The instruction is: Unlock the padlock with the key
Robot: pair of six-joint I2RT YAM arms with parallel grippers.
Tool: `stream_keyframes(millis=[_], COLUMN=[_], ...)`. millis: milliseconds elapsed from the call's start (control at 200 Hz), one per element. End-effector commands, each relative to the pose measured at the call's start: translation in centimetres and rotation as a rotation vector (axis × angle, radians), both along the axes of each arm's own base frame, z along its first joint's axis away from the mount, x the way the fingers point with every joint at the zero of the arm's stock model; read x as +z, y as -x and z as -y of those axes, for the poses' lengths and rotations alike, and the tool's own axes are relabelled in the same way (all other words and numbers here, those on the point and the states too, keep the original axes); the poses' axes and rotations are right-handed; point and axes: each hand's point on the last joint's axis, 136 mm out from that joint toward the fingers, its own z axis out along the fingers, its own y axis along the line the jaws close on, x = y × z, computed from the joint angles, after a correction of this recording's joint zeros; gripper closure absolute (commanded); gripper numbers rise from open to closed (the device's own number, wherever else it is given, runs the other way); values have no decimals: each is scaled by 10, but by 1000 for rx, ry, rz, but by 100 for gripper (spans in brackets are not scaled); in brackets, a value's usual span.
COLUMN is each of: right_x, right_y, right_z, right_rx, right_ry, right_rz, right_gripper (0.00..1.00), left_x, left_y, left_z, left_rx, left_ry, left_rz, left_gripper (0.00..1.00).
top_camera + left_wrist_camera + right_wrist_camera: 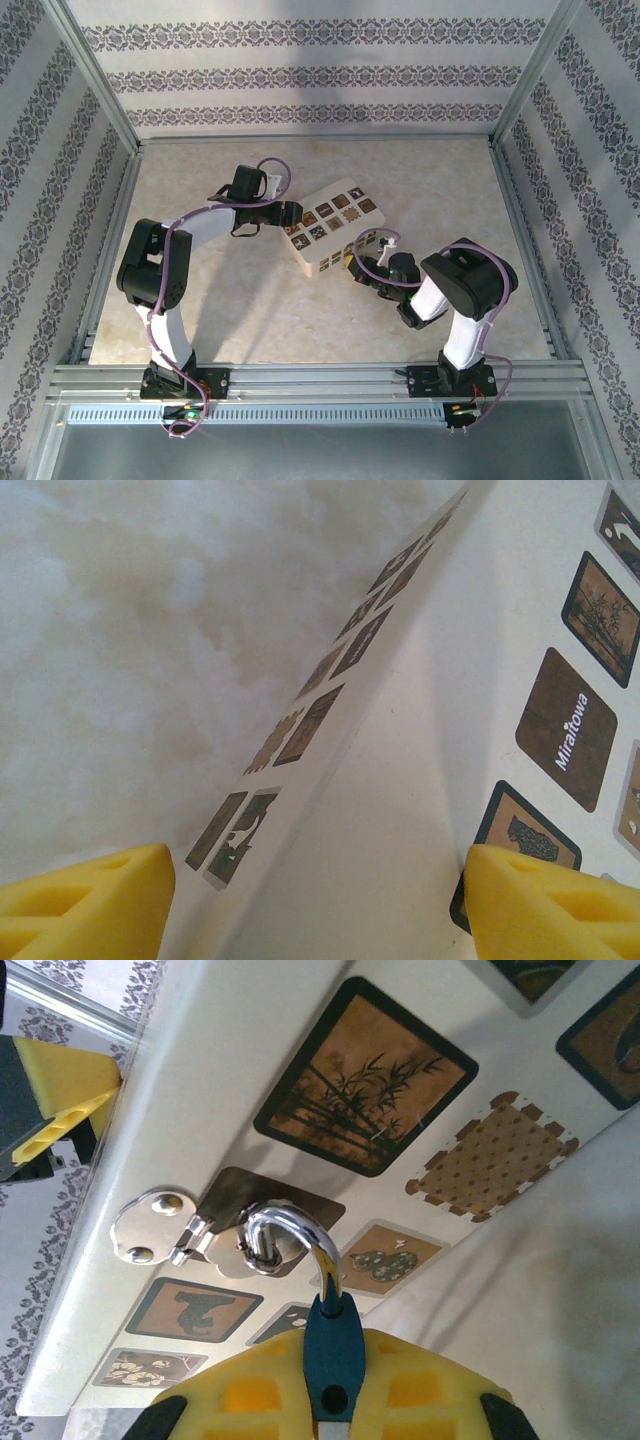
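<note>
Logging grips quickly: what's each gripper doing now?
Left gripper: open, straddling the cream patterned box.
Right gripper: shut on the small blue padlock.

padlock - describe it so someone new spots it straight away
Find the cream box mid-table. On its side facing the right arm hangs a metal hasp. The padlock hooks through it: a small blue body with a silvery loop, pinched in the right gripper.

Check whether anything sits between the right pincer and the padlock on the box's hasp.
Nothing visible does. The right pincer is already shut on the blue padlock, whose silvery shackle is hooked through the hasp on the cream box. No key can be made out.
</note>
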Motion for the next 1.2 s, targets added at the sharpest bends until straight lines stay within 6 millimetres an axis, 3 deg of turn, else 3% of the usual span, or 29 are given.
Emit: stream_keyframes(millis=[0,320,540,670,935,1194], right_x=[23,24,21,24,35,57], right_y=[-15,-17,-12,-11,-6,7], right_z=[16,18,24,27,35,45], right_rx=[-93,-108,-111,-110,-110,-59], right_ry=[-44,-68,-33,-10,80,260], right_rz=[70,52,56,69,83,78], right_gripper=[92,92,92,92,92,92], left_x=[-51,-54,-40,-18,47,107], left_y=[37,40,38,34,29,47], left_z=[-18,-19,-16,-13,-14,-33], left_rx=[18,22,27,32,66,151], left_ry=[-133,-131,-105,-73,-15,31], left_rz=[-171,-178,-155,-115,31,228], left_gripper=[25,25,23,22,19,15])
